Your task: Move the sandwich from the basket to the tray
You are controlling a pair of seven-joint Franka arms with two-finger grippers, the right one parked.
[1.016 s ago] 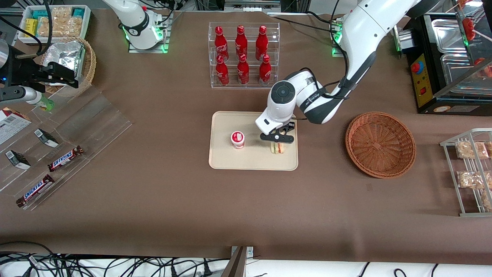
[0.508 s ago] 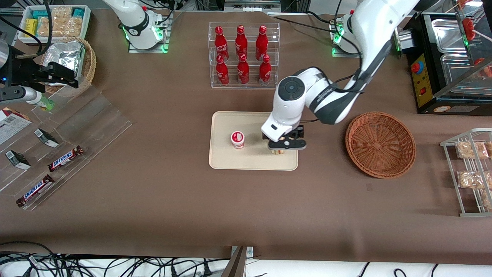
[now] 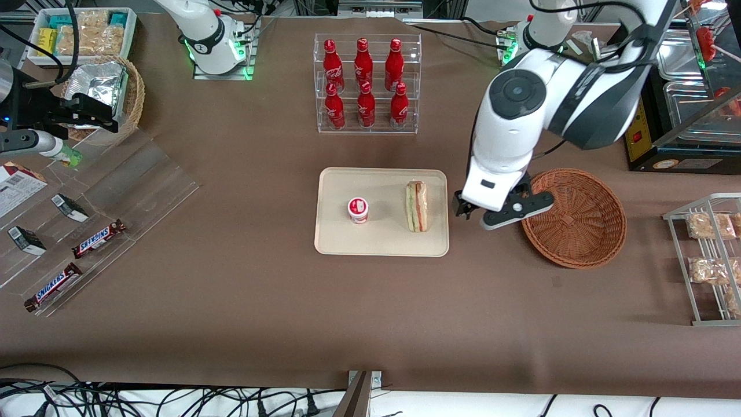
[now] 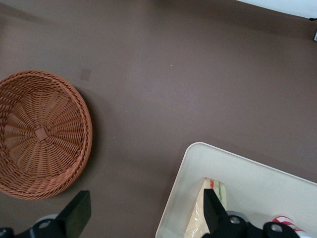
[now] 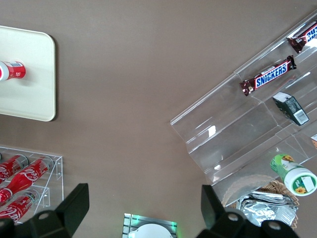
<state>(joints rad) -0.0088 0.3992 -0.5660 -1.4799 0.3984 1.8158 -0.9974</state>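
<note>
The sandwich (image 3: 417,206), a wrapped wedge with red and green layers, lies on the cream tray (image 3: 382,243), at the tray's end nearer the basket. The reddish-brown wicker basket (image 3: 573,217) holds nothing. My left gripper (image 3: 503,213) hangs open and empty above the bare table between tray and basket. In the left wrist view the gripper (image 4: 146,218) has its fingers wide apart with mostly brown table between them. That view also shows the basket (image 4: 42,134), the tray's corner (image 4: 247,173) and the sandwich's tip (image 4: 213,191).
A small red-and-white cup (image 3: 358,209) stands on the tray beside the sandwich. A clear rack of red bottles (image 3: 366,84) stands farther from the camera. A wire rack with snack packs (image 3: 709,260) is at the working arm's end. An acrylic shelf with Snickers bars (image 3: 98,237) is at the parked arm's end.
The gripper let go of the sandwich on the tray, then rose and moved off toward the basket. The sandwich now lies in full view on the tray.
</note>
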